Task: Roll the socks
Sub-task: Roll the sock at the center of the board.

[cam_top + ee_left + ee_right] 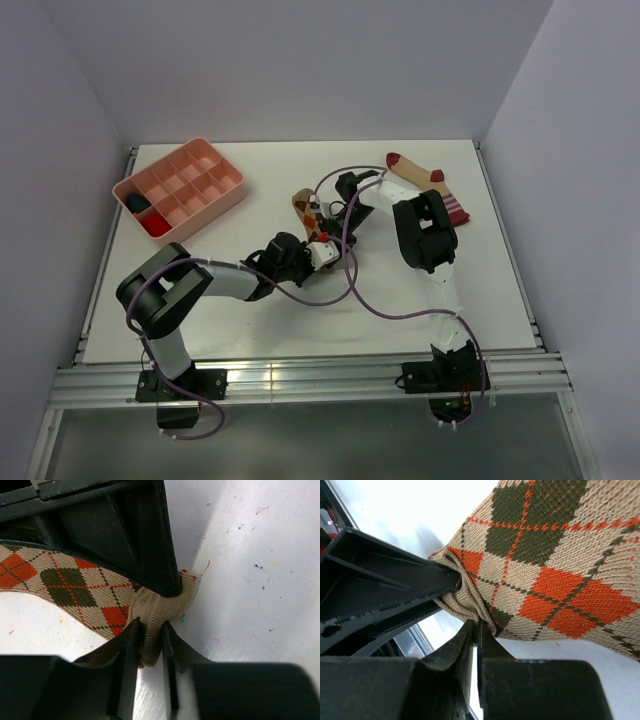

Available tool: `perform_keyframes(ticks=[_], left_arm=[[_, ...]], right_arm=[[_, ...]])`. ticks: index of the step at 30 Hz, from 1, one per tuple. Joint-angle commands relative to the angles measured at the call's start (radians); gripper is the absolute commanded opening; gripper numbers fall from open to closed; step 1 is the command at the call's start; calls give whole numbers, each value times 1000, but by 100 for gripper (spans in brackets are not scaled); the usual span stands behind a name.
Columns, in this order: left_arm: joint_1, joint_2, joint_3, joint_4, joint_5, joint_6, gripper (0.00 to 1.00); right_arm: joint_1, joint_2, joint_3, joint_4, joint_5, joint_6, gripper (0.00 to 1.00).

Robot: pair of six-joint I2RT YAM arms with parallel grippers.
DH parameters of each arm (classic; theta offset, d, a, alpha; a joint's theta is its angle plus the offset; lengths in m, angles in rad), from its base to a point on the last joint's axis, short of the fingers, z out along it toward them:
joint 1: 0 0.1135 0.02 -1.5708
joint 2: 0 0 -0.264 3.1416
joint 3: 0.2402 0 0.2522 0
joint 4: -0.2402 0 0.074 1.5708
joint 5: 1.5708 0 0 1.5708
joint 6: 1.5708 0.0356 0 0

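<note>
Nearest, the left gripper pinches the ribbed end of the argyle sock between its fingers. I judge it does this to begin the roll from there. Just beyond, the right gripper is pressed together on a bunched fold of the same sock, probably to keep it stretched. Farther right the striped sock lies flat on the table, not yet handled. At far left a pink tray holds a dark bundle and a red bundle.

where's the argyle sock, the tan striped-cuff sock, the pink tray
orange-brown argyle sock (560, 555): right wrist view, patterned body
tan red-toed striped-cuff sock (415, 170): top view, tan middle
pink divided plastic tray (212, 207): top view, near wall
</note>
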Motion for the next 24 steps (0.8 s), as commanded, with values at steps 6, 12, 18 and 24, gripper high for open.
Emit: perform_keyframes(ticks=[6,12,18,24], left_arm=[[-1,56,53,-158,87,-46,1],[20,67,138,-300,199,-89,0],[65,113,270,-520,344,-128,0],[103,159,337,-627,432,-186,0]], right_arm=[[-8,-7,-19,42,43,-37,0],[-14,-67,-59,124,38,9,3],[-29,-186,-153,285,94,115,27],[-50,-332,-313,491,176,250,41]])
